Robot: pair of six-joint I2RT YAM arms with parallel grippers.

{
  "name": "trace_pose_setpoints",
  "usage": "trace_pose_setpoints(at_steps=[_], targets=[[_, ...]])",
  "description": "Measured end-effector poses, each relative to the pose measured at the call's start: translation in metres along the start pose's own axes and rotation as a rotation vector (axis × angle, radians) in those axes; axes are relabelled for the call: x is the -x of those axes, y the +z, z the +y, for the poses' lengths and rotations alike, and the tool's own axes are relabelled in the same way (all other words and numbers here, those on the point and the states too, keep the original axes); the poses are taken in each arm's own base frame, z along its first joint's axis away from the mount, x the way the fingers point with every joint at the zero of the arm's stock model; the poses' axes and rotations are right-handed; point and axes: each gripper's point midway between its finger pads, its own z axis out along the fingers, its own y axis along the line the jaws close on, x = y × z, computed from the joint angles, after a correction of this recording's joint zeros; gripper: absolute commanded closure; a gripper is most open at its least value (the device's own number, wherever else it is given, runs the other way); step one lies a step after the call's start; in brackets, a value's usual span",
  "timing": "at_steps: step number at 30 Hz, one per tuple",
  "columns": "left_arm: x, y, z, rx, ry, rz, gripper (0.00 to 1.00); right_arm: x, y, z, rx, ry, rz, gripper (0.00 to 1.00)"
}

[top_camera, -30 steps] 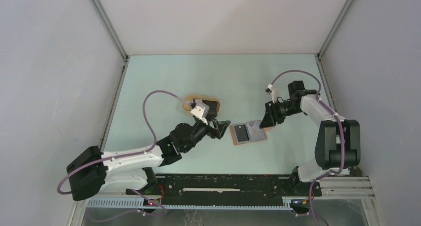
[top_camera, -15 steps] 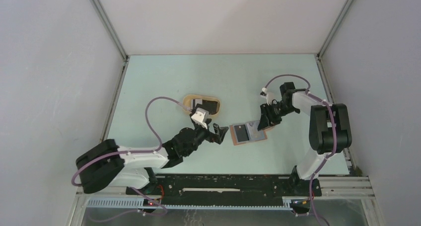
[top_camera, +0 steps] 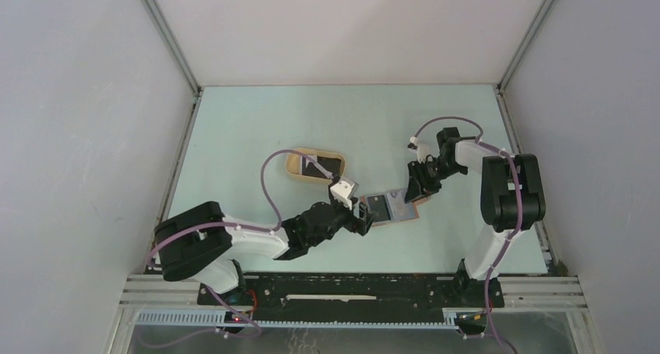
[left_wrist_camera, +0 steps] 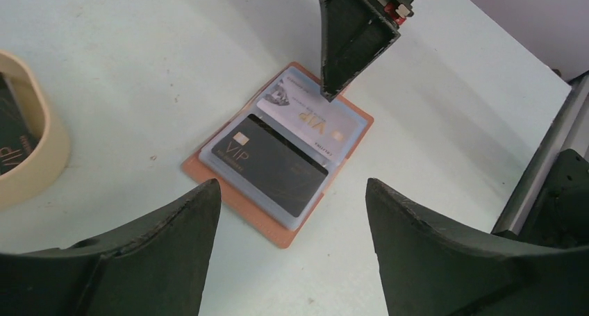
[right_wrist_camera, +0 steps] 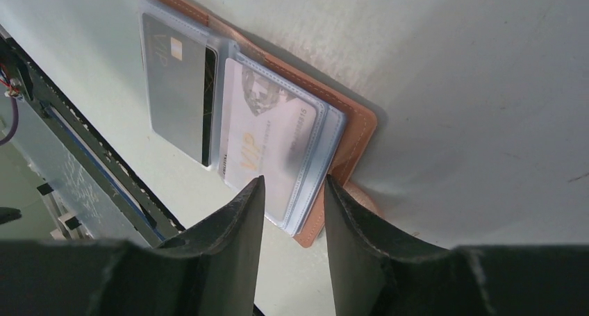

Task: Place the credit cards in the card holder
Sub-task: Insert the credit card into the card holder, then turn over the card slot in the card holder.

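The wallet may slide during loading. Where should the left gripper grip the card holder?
Likely the bare leather strip of the card holder facing the left gripper, coming in low from that side: it lies open and flat, so only that exposed margin offers an edge.

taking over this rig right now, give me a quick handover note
Left end effector: open, empty, low at the wallet's black-card side.
Right end effector: partly open, nothing held, tips down at the wallet's white-card side.
Wallet: lies open on the table between the two arms.
Done: a black card and a white card sit in its clear sleeves, side by side.
Left: at least one dark card lies in the beige tray, to the wallet's left and farther back; count unclear. It goes into the wallet.
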Motion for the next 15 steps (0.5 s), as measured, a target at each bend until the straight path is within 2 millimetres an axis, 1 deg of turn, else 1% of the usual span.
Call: trace_pose_setpoints(at_steps=[3,15], targets=[[0.0,0.008,-0.006,-0.005,0.01,0.011,0.26,0.001,0.0,0.0,0.003,0.001,0.0,0.55],[-0.024,0.018,0.0,0.027,0.029,0.094,0.3,0.002,0.0,0.001,0.009,0.0,-0.002,0.59]])
